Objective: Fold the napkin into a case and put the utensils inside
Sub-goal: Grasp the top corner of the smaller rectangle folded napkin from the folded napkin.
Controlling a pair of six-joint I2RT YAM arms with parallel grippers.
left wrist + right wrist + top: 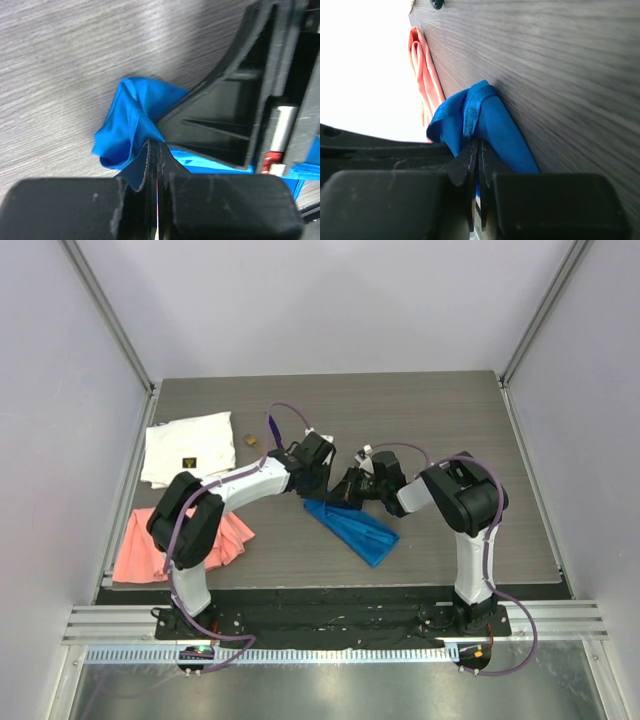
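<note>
The bright blue napkin [358, 532] lies folded into a narrow strip, slanting from the table's middle toward the front. Both grippers meet at its far left end. My left gripper [322, 490] is shut on a bunched corner of the napkin [125, 125], its tips [154, 146] pressed together on the cloth. My right gripper [348, 492] is shut on the hemmed edge of the same end [479, 144], with blue napkin [495, 125] rising from its jaws. The purple utensil [271, 426] and the dark-green-handled, tan-ended one [250, 440] lie behind the left arm.
A white cloth [188, 447] with a small dark label lies at the back left. A salmon-pink cloth [150, 550] [422, 70] sits at the front left edge, partly under the left arm. The right gripper's black body [240, 115] crowds the left wrist view.
</note>
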